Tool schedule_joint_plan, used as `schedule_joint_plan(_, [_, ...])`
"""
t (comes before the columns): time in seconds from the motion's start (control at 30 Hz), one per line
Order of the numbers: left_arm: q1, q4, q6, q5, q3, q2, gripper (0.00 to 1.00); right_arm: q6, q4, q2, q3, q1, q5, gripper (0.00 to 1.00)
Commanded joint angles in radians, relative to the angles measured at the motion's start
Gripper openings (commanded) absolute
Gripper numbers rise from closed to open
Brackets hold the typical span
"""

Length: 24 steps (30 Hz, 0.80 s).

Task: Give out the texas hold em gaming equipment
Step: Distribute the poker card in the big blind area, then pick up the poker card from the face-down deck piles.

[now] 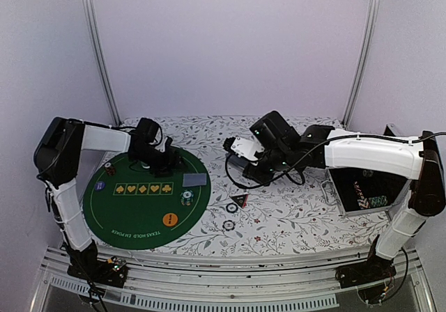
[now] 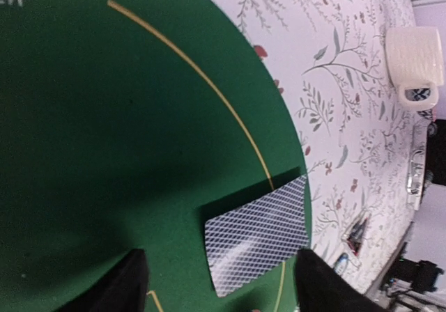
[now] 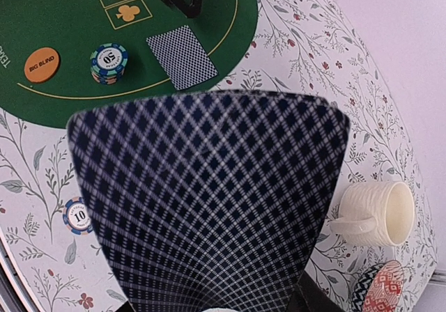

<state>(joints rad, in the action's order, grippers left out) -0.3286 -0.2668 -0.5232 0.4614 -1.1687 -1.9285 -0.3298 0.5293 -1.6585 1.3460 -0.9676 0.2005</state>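
Left pincer (image 2: 221, 256): released, its two fingers (image 2: 129, 284) standing apart over the green mat (image 2: 104, 152), with the flat card (image 2: 258, 242) lying grey-blue back up on the mat between them. In the top view this card sits at 3 o'clock on the mat, the chip stack (image 1: 186, 198) just at the card's 7 o'clock, the orange button (image 1: 170, 219) near the mat's 5 o'clock rim and a lone chip (image 1: 110, 167) at 10 o'clock.

Right pincer (image 1: 240, 164): clenched on the held card (image 3: 209, 200), which is bowed, back to the wrist camera. Whether it is one card or several cannot be told. It hangs over the floral surface (image 1: 293, 221), off the mat's 2 o'clock edge. At its 6 o'clock lie the triangular marker (image 1: 240, 200), the black-rimmed disc (image 1: 231, 207) and an off-mat chip (image 1: 228, 225).

A cream mug (image 3: 376, 214) and a patterned dish (image 3: 380, 287) sit at 4 o'clock in the right wrist view.
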Motion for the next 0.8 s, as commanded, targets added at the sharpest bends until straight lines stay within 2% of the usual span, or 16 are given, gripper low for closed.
schedule_joint_plan(0.0, [-0.039,-0.095,0.045,-0.168,-0.055,0.126,0.96,0.002,0.01,0.025,0.039,-0.004,0.017,0.45])
schedule_joint_plan(0.07, [-0.072,-0.087,0.081,-0.159,-0.08,0.186,0.98,-0.004,0.009,0.021,0.044,-0.011,0.024,0.45])
schedule_joint_plan(0.23, [-0.155,0.126,0.055,0.15,-0.066,0.307,0.98,-0.018,0.004,0.005,0.059,-0.03,0.041,0.45])
schedule_joint_plan(0.33, [-0.194,0.183,0.019,0.257,-0.076,0.3,0.98,-0.025,0.003,-0.01,0.077,-0.042,0.046,0.45])
schedule_joint_plan(0.53, [-0.245,0.115,0.054,0.311,-0.127,0.23,0.98,-0.033,-0.002,-0.024,0.105,-0.054,0.038,0.45])
schedule_joint_plan(0.77, [-0.263,0.199,0.059,0.412,-0.111,0.234,0.96,-0.032,0.001,-0.032,0.11,-0.055,0.036,0.45])
